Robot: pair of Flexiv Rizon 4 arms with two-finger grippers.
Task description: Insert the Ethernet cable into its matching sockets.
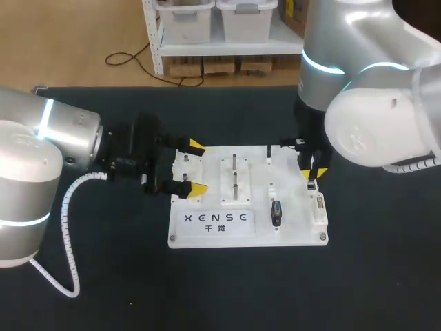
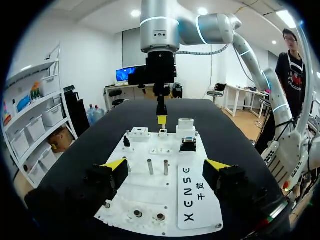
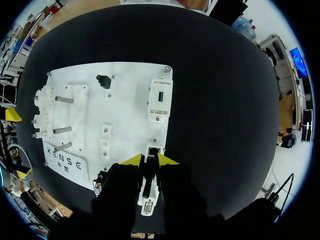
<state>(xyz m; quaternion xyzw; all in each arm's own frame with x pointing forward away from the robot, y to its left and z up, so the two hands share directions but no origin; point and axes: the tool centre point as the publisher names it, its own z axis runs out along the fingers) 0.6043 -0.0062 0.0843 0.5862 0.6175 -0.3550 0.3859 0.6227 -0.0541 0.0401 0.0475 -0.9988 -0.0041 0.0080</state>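
Dark tabletop [image 1: 372, 289] fills your head view, with a white board [image 1: 296, 231] lying flat at its centre. The Ethernet cable [image 3: 147, 177] is at the board's 2 o'clock corner, in your right gripper [image 3: 150, 160]. In the right wrist view it shows as a narrow dark piece running between the two yellow tips. Those tips stand close together and press it from both sides, so the claw is nearly closed with the cable in its hold. Just ahead of the tips, a small white socket [image 3: 154, 149] with a dark opening sits on the board's edge. You cannot tell from these views whether the cable's end touches it.

Farther along that edge, toward 12 o'clock from the socket in the right wrist view, is a larger white block [image 3: 160, 97] with a port in its top. A short black peg [image 3: 104, 80] stands near it. Three metal pins [image 1: 235, 176] rise upright near the board's middle, and a small black part [image 1: 276, 212] lies toward its 4 o'clock side.

Your left gripper [image 1: 196, 167] hangs at the board's 9 o'clock edge, well apart from the right one. Its fingers are spread wide and hold nothing.
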